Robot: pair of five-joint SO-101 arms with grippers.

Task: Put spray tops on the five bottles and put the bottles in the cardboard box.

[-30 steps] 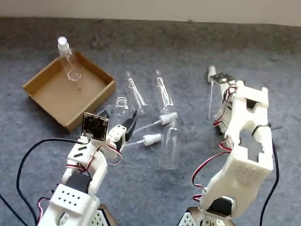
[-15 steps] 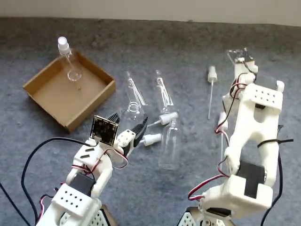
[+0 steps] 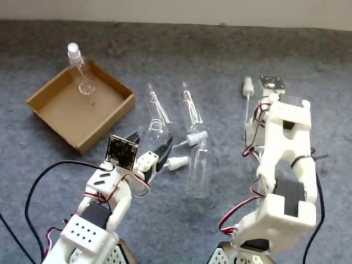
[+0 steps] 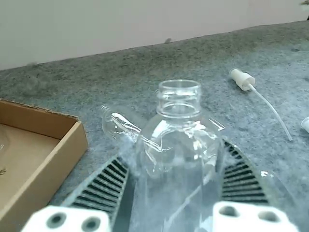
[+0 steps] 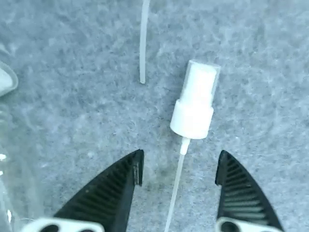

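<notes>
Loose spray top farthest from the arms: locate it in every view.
High view: spray top beside the right arm.
Left wrist view: its head lies beyond the gripped bottle.
Right wrist view: its tube end, ahead of the right gripper.
Shared landmark: grey carpet.

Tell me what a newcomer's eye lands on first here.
The left gripper grips an uncapped bottle near the middle of the table. The right gripper hangs open over a loose spray top lying on the grey mat. One capped bottle leans in the far corner of the cardboard box.
</notes>
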